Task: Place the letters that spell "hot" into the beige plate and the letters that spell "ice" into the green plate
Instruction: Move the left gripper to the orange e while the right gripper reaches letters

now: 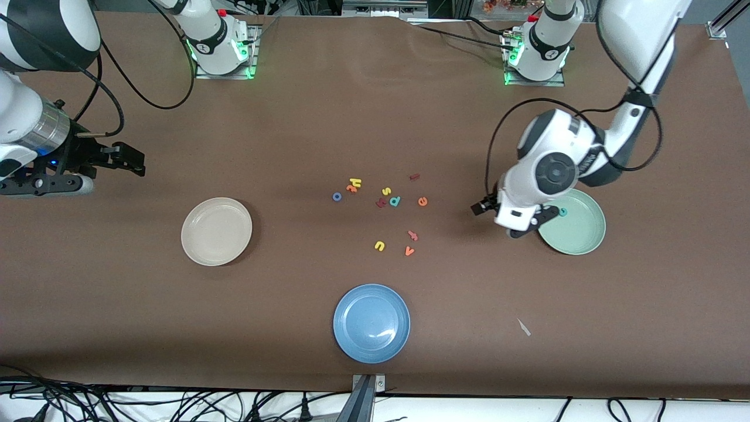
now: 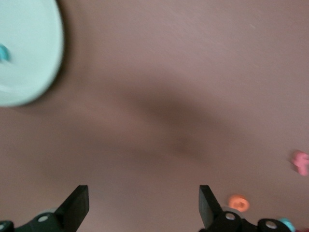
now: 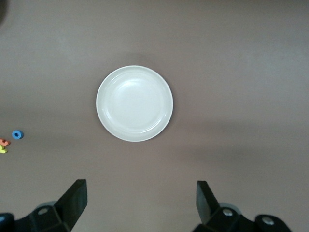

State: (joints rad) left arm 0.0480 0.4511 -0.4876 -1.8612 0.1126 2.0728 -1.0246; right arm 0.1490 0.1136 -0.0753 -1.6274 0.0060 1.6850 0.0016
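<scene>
Teal c (image 1: pixel 563 211) sits in the green plate (image 1: pixel 577 231); eleven letters remain.
My left gripper (image 1: pixel 515 223) and waiting right gripper (image 1: pixel 120 159), fingers open; I risk grabbing the p (image 1: pixel 395 201) beside the e (image 1: pixel 422 201).

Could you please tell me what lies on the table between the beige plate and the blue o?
Nothing: in the front view, only bare brown table runs from the beige plate to the blue o; the right wrist view agrees.

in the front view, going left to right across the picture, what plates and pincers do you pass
right pincer → beige plate → blue plate → left pincer → green plate
</scene>
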